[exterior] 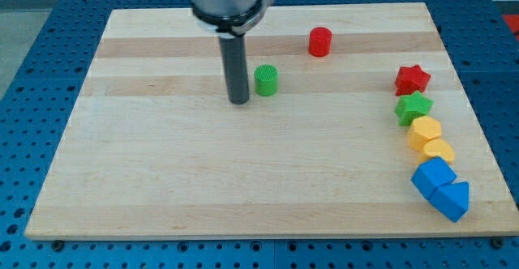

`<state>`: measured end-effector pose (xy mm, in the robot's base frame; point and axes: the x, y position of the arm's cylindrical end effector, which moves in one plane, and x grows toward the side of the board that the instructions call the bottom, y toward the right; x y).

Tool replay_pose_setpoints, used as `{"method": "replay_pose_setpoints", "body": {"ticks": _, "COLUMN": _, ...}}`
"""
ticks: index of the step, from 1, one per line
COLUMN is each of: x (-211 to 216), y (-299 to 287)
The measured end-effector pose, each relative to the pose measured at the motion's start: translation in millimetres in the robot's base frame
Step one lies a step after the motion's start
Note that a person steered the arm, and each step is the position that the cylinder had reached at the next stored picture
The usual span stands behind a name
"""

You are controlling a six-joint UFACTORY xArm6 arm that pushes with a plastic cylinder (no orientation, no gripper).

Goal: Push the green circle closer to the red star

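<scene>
Green circle (266,80): on tabletop (162,180), well left of red star (412,79). My tip (238,101): just left of the circle; no hand fitted, so no open-or-closed state. You push rightward, centred, avoiding the green star (413,108).

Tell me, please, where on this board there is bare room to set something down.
The widest bare patch is the wooden board's left and bottom, left of my tip. Another lies between the green circle and the right-hand column. Crowded: the right edge, where red star, green star, two yellow blocks and two blue blocks run close together.
</scene>
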<state>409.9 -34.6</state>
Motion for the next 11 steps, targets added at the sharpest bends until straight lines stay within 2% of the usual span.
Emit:
{"method": "replay_pose_setpoints", "body": {"ticks": 2, "x": -4.4, "y": 82.7}}
{"method": "replay_pose_setpoints", "body": {"ticks": 3, "x": -2.5, "y": 88.1}}
{"method": "replay_pose_setpoints", "body": {"ticks": 6, "x": -32.1, "y": 11.3}}
{"method": "replay_pose_setpoints", "body": {"ticks": 8, "x": -53.1, "y": 57.0}}
{"method": "replay_pose_setpoints", "body": {"ticks": 11, "x": -33.9, "y": 48.2}}
